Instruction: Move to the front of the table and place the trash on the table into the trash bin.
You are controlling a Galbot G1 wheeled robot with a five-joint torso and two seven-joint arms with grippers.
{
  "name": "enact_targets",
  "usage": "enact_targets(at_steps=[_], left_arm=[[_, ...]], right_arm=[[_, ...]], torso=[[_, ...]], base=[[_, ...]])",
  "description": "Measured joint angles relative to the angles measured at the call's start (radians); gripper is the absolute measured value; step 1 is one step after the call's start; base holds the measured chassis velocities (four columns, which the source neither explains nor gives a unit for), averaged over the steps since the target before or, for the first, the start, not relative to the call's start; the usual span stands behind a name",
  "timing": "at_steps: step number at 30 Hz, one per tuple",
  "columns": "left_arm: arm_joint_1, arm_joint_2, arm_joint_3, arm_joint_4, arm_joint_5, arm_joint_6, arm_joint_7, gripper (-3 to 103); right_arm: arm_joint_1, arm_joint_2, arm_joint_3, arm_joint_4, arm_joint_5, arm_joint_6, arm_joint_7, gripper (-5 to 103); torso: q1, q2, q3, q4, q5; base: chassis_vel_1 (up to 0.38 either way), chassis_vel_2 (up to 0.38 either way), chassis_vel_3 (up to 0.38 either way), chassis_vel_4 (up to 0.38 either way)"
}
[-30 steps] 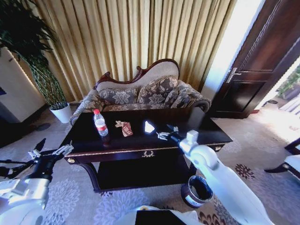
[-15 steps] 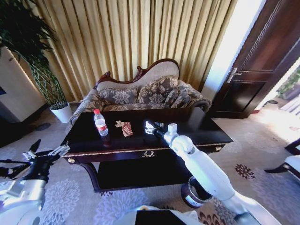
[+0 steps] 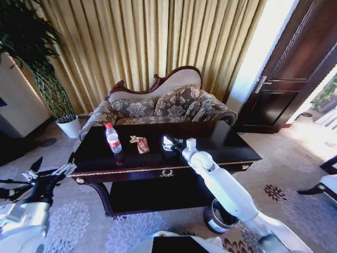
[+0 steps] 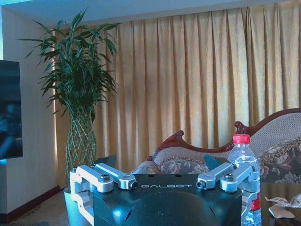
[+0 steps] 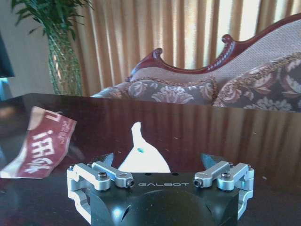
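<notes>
On the dark glossy table [image 3: 226,142] stand a clear bottle [image 3: 111,140] with a red cap, a reddish-brown wrapper [image 3: 142,145] and a white paper scrap [image 5: 143,157]. My right gripper [image 3: 169,143] reaches over the table's middle. It is open, and in the right wrist view the white scrap lies between its fingers [image 5: 106,161], with the wrapper [image 5: 44,148] off to one side. My left gripper [image 3: 50,171] hangs open off the table's left end, level with the bottle [image 4: 244,157]. The dark trash bin [image 3: 218,216] stands on the carpet by the table's front right leg.
A patterned carved-wood sofa [image 3: 163,105] stands right behind the table, with gold curtains beyond it. A tall plant in a white pot [image 3: 68,126] is at the back left and a dark door [image 3: 289,79] at the right. Open carpet lies left and right of the table.
My right arm has stretched forward and left across the table, bringing its open gripper onto the white paper scrap. My left gripper has drifted slightly left.
</notes>
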Motion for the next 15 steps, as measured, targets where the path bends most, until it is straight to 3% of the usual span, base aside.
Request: enact_targets(at_steps=[4, 6, 11, 15], left_arm=[[0.001, -0.001, 0.0, 0.0, 0.0, 0.003, 0.0, 100], [0.003, -0.002, -0.002, 0.0, -0.001, 0.004, 0.0, 100], [0.004, -0.002, -0.009, 0.0, -0.001, 0.004, 0.0, 100], [0.005, -0.002, -0.017, 0.0, 0.0, 0.003, 0.0, 100]], right_arm=[[-0.006, -0.003, 0.008, -0.007, -0.002, 0.0, 0.014, 101], [-0.011, -0.004, 0.01, -0.009, -0.002, 0.0, 0.016, 93], [-0.018, -0.004, 0.011, -0.009, -0.003, 0.0, 0.016, 82], [-0.027, -0.001, 0.01, -0.009, -0.004, 0.0, 0.015, 60]], torso=[[0.0, 0.0, 0.0, 0.0, 0.0], [0.0, 0.0, 0.0, 0.0, 0.0001], [0.0, 0.0, 0.0, 0.0001, 0.0001], [0.0, 0.0, 0.0, 0.0, 0.0]], base=[[0.0, 0.0, 0.0, 0.0], [0.0, 0.0, 0.0, 0.0], [0.0, 0.0, 0.0, 0.0], [0.0, 0.0, 0.0, 0.0]])
